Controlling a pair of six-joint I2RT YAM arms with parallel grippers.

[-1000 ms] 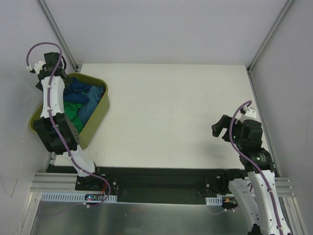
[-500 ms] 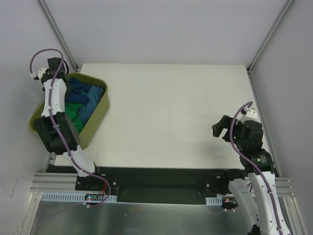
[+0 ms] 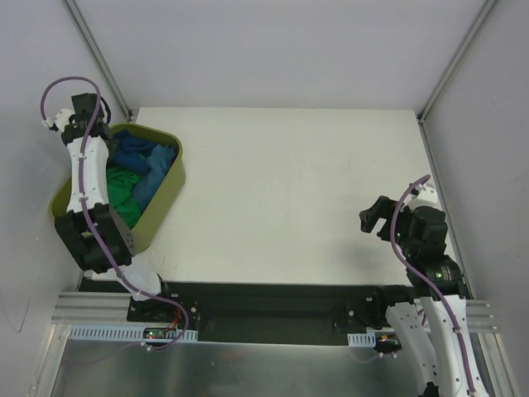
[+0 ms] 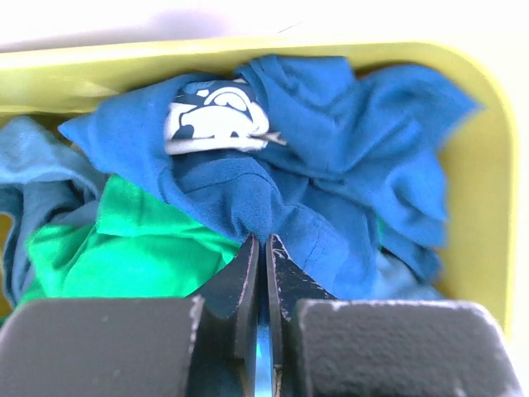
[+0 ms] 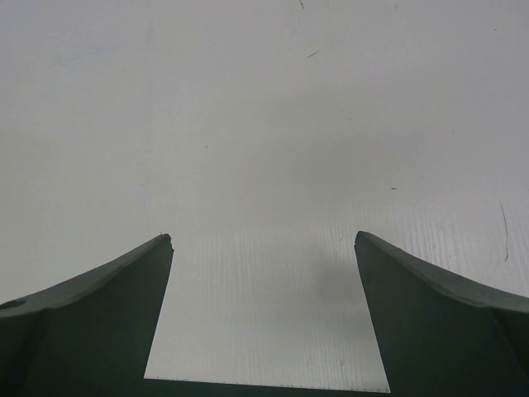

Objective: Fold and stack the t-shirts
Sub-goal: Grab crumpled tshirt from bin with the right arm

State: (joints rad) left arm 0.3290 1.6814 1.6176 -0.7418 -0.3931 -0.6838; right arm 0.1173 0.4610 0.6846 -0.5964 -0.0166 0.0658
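T-shirts (image 4: pixel 331 157) heaped in a tub (image 4: pixel 483 215): the left claw (image 4: pixel 266 246) has just pinched shut on the blue shirt (image 4: pixel 240 198), ready for lifting; the right claw (image 5: pixel 264 241) gapes wide, empty.

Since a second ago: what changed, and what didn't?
The left gripper closed on a fold of the blue t-shirt in the tub. Unchanged: the right gripper is open over the table, and the green t-shirt lies in the tub.
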